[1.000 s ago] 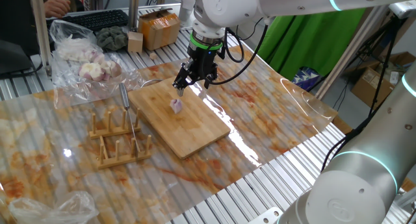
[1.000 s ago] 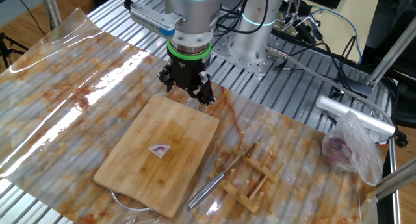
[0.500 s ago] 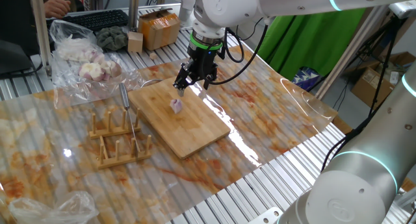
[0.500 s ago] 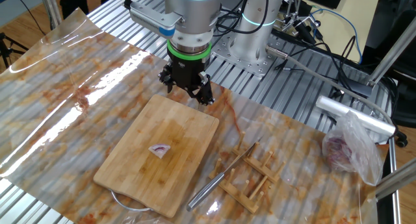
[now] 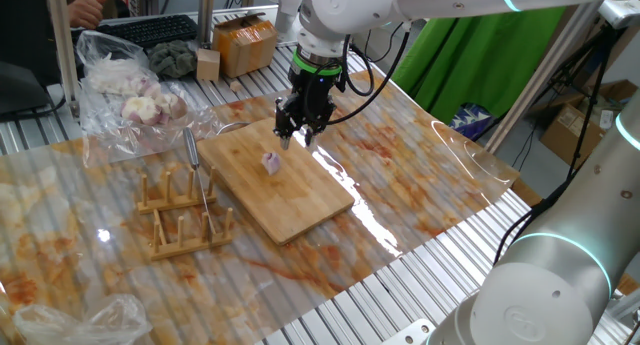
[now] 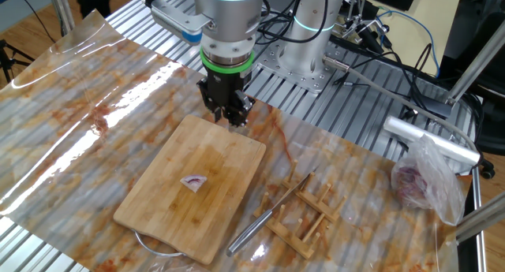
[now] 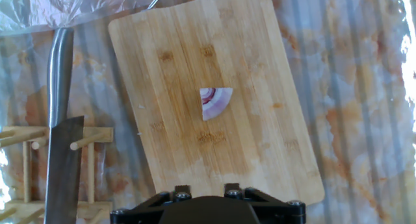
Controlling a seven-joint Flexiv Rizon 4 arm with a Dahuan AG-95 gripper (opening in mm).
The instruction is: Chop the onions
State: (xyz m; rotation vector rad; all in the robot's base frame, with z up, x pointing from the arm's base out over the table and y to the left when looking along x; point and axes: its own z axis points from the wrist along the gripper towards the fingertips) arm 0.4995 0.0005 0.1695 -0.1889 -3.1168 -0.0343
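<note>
The onion piece [image 7: 214, 103] is seen lying near the middle of the wooden board [image 7: 260, 68], while the tool [image 6: 226, 114] is held above the board's far edge, its fingers about half open and empty.

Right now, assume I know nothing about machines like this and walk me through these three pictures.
A robot arm works at a table covered with plastic sheeting. Two pictures come from fixed cameras on opposite sides; the third looks down from a camera on the arm's own hand. That hand has two fingers, hovers above the far edge of a wooden cutting board, and holds nothing; the fingers appear about half open. One onion wedge lies alone on the board. Beside the board stands a wooden rack with a knife resting across it. A clear bag of onions sits further back.
</note>
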